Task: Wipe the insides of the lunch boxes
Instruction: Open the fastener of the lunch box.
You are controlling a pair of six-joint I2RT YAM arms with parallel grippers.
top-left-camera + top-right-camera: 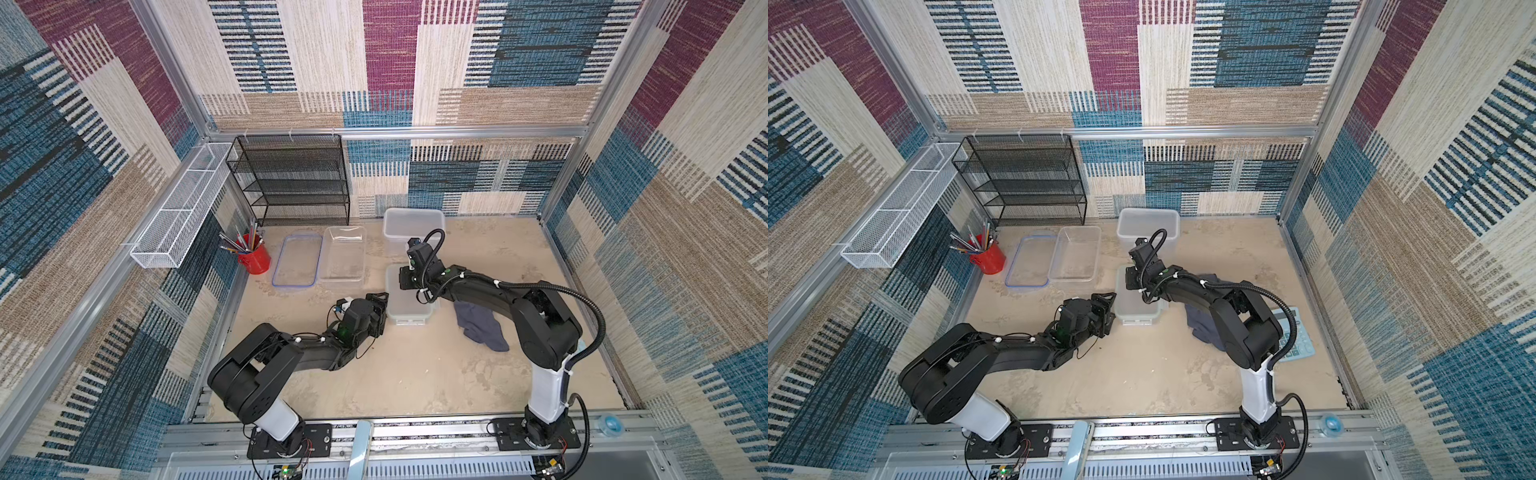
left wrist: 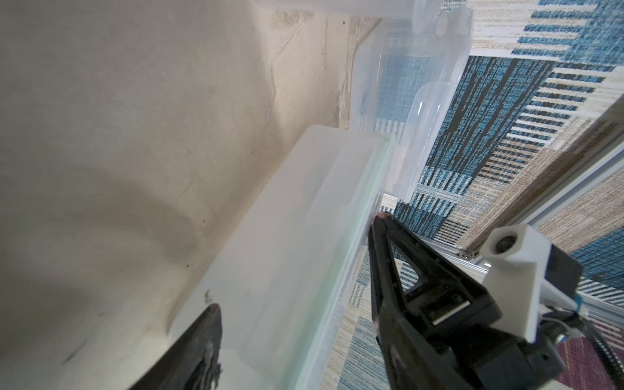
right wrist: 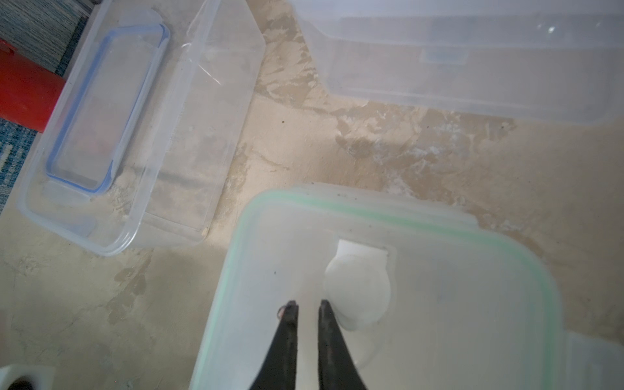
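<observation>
The small frosted plastic lunch box (image 2: 263,263) sits mid-surface, covered by a green-rimmed frosted lid (image 3: 456,304). The right tool (image 3: 309,304) hangs over that lid, jaws nearly together and empty. The left tool (image 1: 384,311) is spread wide at the box's side wall.

The deep frosted plastic tub (image 1: 411,226) stands behind. The shallow clear plastic tub (image 1: 345,257) lies further left, touching a blue-rimmed clear lid (image 1: 297,261). A crumpled grey cloth (image 1: 482,330) lies to the small box's right.

Beige mottled surface (image 1: 415,374) — woven patchwork walls (image 1: 374,62).
</observation>
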